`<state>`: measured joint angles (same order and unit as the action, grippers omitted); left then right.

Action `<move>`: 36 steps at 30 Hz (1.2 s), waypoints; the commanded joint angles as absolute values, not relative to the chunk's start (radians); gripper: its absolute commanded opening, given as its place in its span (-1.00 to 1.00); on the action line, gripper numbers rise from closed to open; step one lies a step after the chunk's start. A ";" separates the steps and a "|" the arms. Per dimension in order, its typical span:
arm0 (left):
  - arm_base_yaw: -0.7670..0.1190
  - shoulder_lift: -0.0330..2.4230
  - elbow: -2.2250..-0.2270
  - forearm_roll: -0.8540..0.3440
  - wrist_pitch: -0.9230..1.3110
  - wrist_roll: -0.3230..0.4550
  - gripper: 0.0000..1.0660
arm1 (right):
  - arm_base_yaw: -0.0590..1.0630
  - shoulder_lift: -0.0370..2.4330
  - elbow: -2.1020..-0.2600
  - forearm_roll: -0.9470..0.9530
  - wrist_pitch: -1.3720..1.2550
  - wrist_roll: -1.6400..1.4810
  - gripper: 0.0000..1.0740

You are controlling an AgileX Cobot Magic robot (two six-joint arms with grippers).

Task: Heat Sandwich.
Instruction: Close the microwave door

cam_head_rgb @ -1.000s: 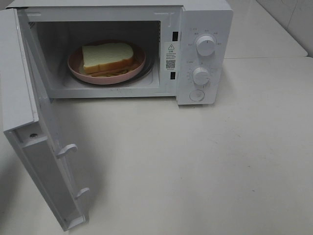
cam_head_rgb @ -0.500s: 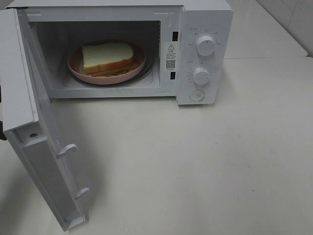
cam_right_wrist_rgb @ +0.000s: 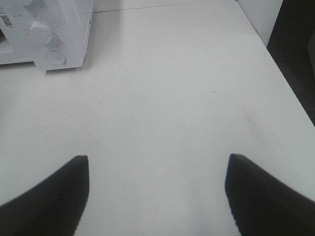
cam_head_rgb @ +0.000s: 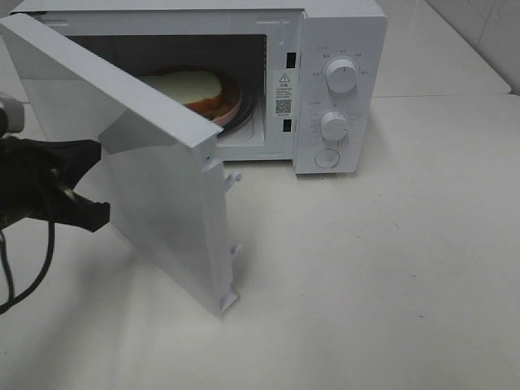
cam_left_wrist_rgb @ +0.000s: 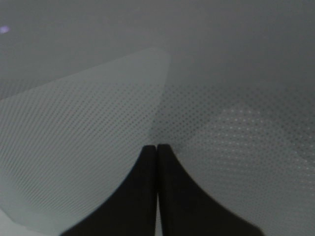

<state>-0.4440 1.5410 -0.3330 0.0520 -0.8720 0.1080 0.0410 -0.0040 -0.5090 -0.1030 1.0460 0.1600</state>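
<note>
The sandwich (cam_head_rgb: pixel 193 84) of pale bread lies on a pink plate (cam_head_rgb: pixel 234 102) inside the white microwave (cam_head_rgb: pixel 341 32); the half-swung door (cam_head_rgb: pixel 162 187) hides part of both. My left gripper (cam_head_rgb: pixel 69 183) is at the far left, against the door's outer face. In the left wrist view its fingers (cam_left_wrist_rgb: pixel 147 196) are pressed together, and the gripper (cam_left_wrist_rgb: pixel 156 147) sits at the door's dotted window mesh. My right gripper (cam_right_wrist_rgb: pixel 157 191) is open and empty over bare table, out of the exterior view.
The microwave's panel has an upper knob (cam_head_rgb: pixel 342 75), a lower knob (cam_head_rgb: pixel 334 126) and a round button (cam_head_rgb: pixel 327 158). Its lower corner shows in the right wrist view (cam_right_wrist_rgb: pixel 49 44). White table (cam_head_rgb: pixel 390 268) spreads to the right and front; its right edge (cam_right_wrist_rgb: pixel 290 93) is near.
The door has swung from fully open to about half shut. My left gripper has come into view at the left, against the door. The sandwich and plate have not moved.
</note>
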 commanded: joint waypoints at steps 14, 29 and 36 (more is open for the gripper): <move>-0.669 1.805 -0.673 -0.269 -0.892 0.182 -1.00 | 0.036 -0.031 -0.506 -0.102 1.042 0.153 0.38; -0.711 1.977 -0.960 -0.438 -0.801 0.287 -1.00 | 0.036 -0.031 -0.506 -0.102 1.042 0.153 0.38; -0.698 2.009 -1.047 -0.498 -0.751 0.355 -1.00 | 0.036 -0.031 -0.506 -0.102 1.042 0.154 0.38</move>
